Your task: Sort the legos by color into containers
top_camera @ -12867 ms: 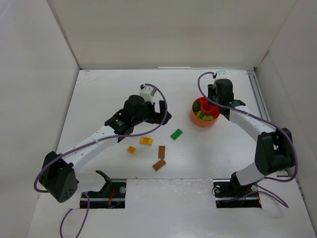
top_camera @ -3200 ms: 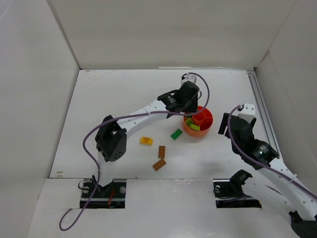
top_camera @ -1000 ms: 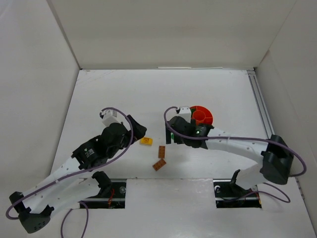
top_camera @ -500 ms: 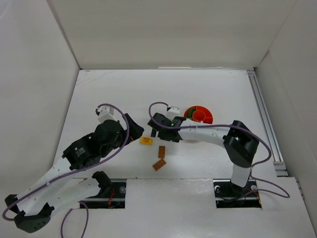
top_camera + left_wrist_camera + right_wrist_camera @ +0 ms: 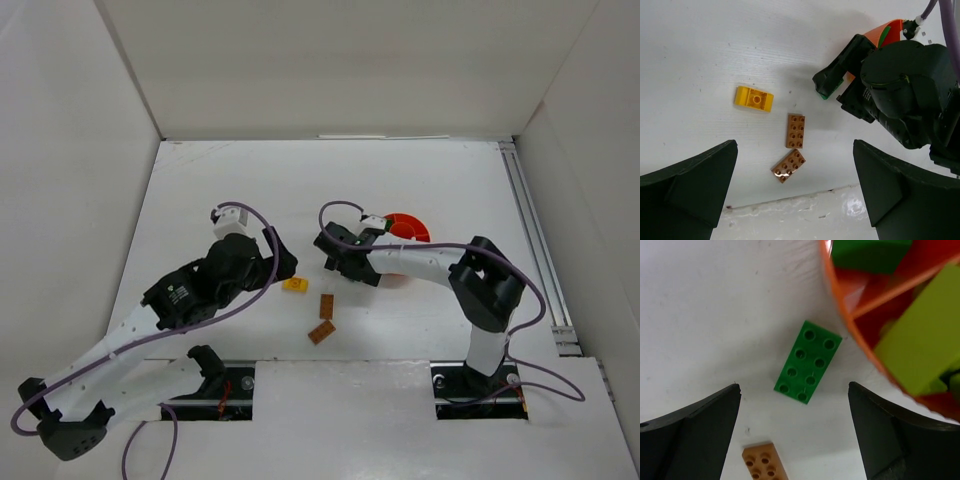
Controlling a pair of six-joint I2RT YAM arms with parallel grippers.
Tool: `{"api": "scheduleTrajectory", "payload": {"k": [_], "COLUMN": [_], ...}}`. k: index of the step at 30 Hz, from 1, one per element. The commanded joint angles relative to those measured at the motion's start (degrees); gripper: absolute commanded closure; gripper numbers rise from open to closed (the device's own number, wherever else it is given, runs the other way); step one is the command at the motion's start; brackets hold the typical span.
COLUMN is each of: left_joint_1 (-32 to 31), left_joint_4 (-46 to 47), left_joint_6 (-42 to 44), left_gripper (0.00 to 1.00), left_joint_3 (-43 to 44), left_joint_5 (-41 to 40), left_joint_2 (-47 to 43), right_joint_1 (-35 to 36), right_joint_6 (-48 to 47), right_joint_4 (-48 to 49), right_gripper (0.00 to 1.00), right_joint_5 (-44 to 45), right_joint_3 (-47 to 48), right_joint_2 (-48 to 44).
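Right claw [image 5: 792,390] shifted above flat green eight-stud lego [image 5: 808,362], beside bowl [image 5: 836,297].

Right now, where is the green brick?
In the right wrist view, the green brick lies flat under the open right gripper, left of the rim of the orange bowl; a brown brick sits below it.

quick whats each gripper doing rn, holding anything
Left gripper: open, holding nothing.
Right gripper: open, empty, over the green brick.
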Motion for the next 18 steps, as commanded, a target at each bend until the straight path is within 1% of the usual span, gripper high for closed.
{"api": "scheduleTrajectory", "payload": {"k": [1, 3, 4, 9, 12, 15, 16, 17, 18], "left_joint_1": [-0.2, -0.2, -0.2, 0.32, 0.32, 0.32, 0.32, 0.32, 0.32], "left_joint_4": [3.09, 3.62, 3.62, 3.62, 3.62, 3.1, 3.09, 3.09, 3.09], "left_joint_6": [3.51, 5.0, 5.0, 5.53, 5.53, 5.53, 5.53, 5.01, 5.0], "left_gripper": [0.0, 0.0, 0.0, 0.0, 0.0, 0.0, 0.0, 0.0, 0.0], "left_joint_3": [1.91, 2.43, 2.43, 2.96, 2.96, 2.96, 2.96, 2.96, 2.96], "left_joint_5": [-0.59, -0.07, -0.07, -0.59, -0.59, -1.11, -1.12, -1.12, -1.12], "left_joint_2": [0.4, 1.11, 1.63, 2.16, 2.16, 1.64, 1.63, 1.63, 1.63], "right_joint_1": [-1.9, -2.52, -2.52, -3.05, -3.05, -3.05, -3.05, -3.05, -3.05], "right_joint_6": [1.45, 1.45, 0.93, 0.93, 0.93, 0.93, 0.93, 0.93, 0.93], "right_joint_4": [0.74, 0.74, 0.74, -0.4, 0.13, -0.58, -0.58, -0.58, -0.58], "right_gripper": [0.08, 0.08, 0.09, 0.1, 0.14, 0.22, 0.26, 0.36, 0.39], "right_joint_5": [2.58, 3.12, 3.64, 3.64, 3.03, 3.56, 3.56, 3.56, 3.56], "right_joint_3": [1.53, 2.06, 3.63, 5.05, 5.05, 5.05, 5.05, 5.05, 5.05], "right_joint_2": [1.33, 2.21, 2.74, 6.17, 7.66, 8.28, 8.28, 8.28, 8.28]}}
